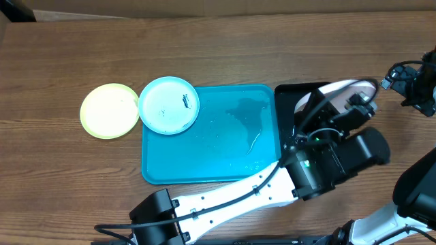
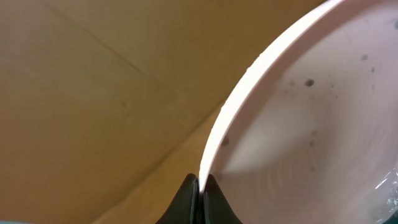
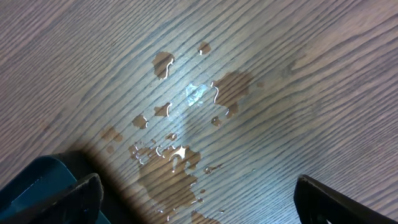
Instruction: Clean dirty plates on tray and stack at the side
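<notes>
My left gripper (image 1: 315, 109) is shut on the rim of the white plate (image 1: 343, 90) and holds it tilted on edge over the black tray (image 1: 289, 99). In the left wrist view the jaws (image 2: 201, 190) pinch that rim, and the plate's face (image 2: 311, 124) shows small dark specks. The light blue plate (image 1: 169, 104), with a dark smear, lies over the far left corner of the turquoise tray (image 1: 204, 160). The yellow-green plate (image 1: 109, 111) lies on the table left of it. My right gripper (image 1: 415, 85) (image 3: 199, 193) is open and empty over the table at the far right.
Water lies pooled on the turquoise tray's right half (image 1: 248, 119). Water puddles (image 3: 180, 162) wet the wood under my right gripper. A turquoise shape (image 3: 34, 186) shows by its left finger; I cannot tell what it is. My left arm (image 1: 225, 197) crosses the front of the table.
</notes>
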You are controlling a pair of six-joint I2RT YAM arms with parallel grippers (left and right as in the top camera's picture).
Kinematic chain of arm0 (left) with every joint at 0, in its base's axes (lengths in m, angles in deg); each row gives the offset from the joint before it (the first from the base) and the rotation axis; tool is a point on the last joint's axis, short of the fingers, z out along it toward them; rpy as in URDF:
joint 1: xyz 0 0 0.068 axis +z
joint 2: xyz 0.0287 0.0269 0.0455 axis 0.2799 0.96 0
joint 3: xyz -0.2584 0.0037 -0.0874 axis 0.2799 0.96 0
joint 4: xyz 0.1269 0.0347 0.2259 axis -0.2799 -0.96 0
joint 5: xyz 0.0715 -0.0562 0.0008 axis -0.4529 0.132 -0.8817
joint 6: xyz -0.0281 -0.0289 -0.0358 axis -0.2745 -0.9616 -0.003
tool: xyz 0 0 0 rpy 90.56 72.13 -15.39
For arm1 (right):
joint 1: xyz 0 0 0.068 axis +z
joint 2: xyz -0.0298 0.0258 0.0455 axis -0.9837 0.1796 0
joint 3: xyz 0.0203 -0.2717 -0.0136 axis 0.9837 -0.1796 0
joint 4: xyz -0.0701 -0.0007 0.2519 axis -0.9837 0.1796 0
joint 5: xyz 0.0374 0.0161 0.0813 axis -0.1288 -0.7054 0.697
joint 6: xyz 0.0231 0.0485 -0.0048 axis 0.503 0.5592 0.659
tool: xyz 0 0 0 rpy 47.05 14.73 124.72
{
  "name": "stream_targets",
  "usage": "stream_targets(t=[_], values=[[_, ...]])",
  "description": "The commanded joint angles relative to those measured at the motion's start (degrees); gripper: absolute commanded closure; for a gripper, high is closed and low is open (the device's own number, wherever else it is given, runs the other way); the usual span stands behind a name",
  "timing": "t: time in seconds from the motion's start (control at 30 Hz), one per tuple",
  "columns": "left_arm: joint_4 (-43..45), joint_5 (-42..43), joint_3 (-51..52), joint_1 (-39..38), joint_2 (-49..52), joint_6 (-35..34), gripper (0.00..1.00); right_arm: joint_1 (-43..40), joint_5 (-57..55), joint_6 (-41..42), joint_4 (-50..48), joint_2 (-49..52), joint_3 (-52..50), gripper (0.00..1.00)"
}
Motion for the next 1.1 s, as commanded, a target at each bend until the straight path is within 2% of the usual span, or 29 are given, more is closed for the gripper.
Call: stream_targets(t=[0.0, 0.33, 0.43, 0.53, 0.63, 0.77, 0.93, 1.07], values=[[0.7, -3.9, -1.3, 0.0, 0.3, 5.5, 0.96, 0.0, -0.1, 0.2, -0.1, -0.2, 0.2, 0.00], [0.6, -3.7, -1.3, 0.3, 0.3, 2.4, 0.96, 0.0, -0.1, 0.2, -0.1, -0.2, 0.2, 0.00], [-0.3, -3.1, -1.3, 0.3, 0.3, -1.0, 0.96, 0.0, -0.1, 0.2, -0.1, -0.2, 0.2, 0.00], [-3.9, 0.3, -1.3, 0.9, 0.3, -7.8, 0.96, 0.0, -0.1, 0.2, -0.1, -0.2, 0.2, 0.00], [-10.4, 9.7, -1.3, 2.6, 0.3, -18.5, 0.96, 0.0, -0.1, 0.2, -0.1, -0.2, 0.2, 0.00], [-17.4, 28.7, -1.2, 7.9, 0.3, -31.9, 0.96, 0.0, -0.1, 0.2, -0.1, -0.2, 0.2, 0.00], [-18.4, 53.7, -1.3, 18.4, 0.3, -34.0, 0.96, 0.0, -0.1, 0.2, -0.1, -0.2, 0.2, 0.00], [-19.6, 78.8, -1.3, 30.6, 0.2, -34.0, 0.96, 0.0, -0.1, 0.2, -0.1, -0.2, 0.2, 0.00]])
